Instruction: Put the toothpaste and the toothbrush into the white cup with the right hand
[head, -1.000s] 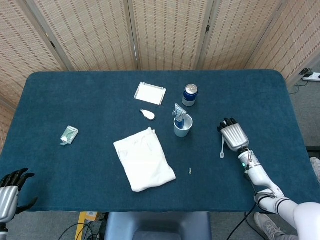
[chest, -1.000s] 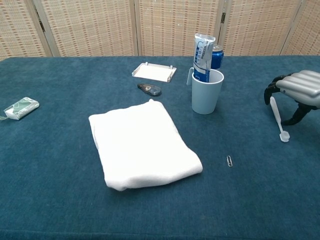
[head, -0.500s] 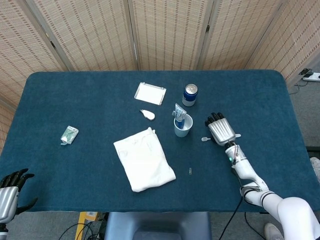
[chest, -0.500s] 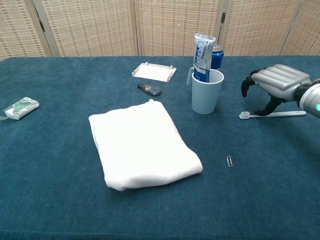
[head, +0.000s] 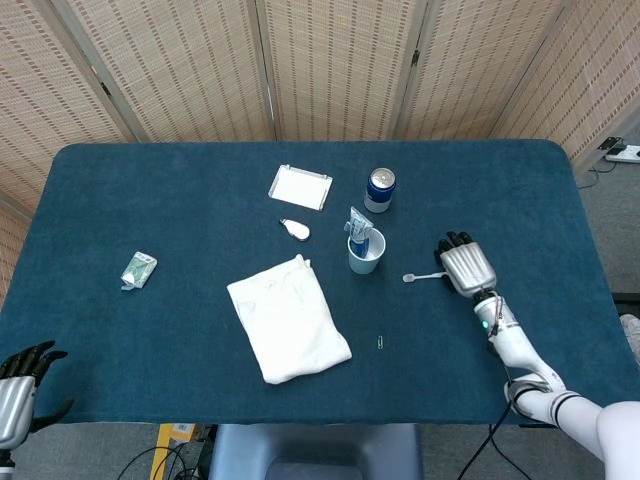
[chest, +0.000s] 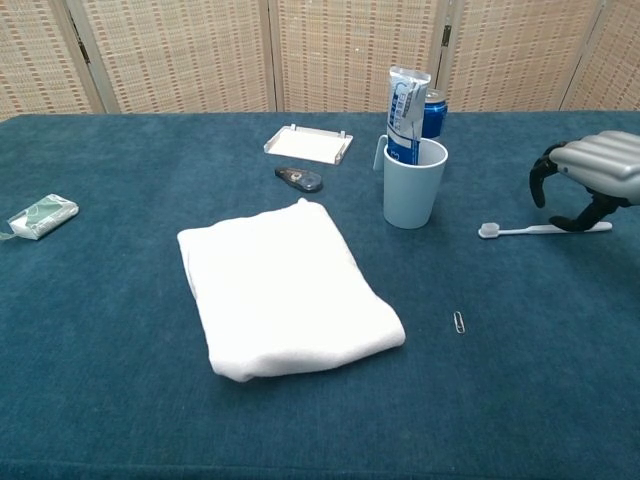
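Observation:
The white cup (head: 366, 254) (chest: 413, 190) stands upright near the table's middle, and the toothpaste tube (head: 358, 230) (chest: 404, 110) stands in it. To the cup's right the white toothbrush (head: 425, 276) (chest: 540, 229) lies flat on the cloth, its head toward the cup. My right hand (head: 467, 267) (chest: 598, 168) arches over the handle end with its fingers curved down. Its thumb is at the handle, and the brush is not lifted. My left hand (head: 18, 385) hangs at the near left corner, holding nothing.
A blue can (head: 380, 189) (chest: 433, 110) stands just behind the cup. A folded white towel (head: 289, 317) (chest: 285, 287), a white tray (head: 300, 187), a small tape dispenser (head: 295, 229), a green packet (head: 138, 269) and a paper clip (head: 381, 343) lie on the blue table.
One second ago my right hand had the toothbrush on the cloth, its head toward the near edge. It then turned the brush's head toward the cup and has since drawn back right to the handle end.

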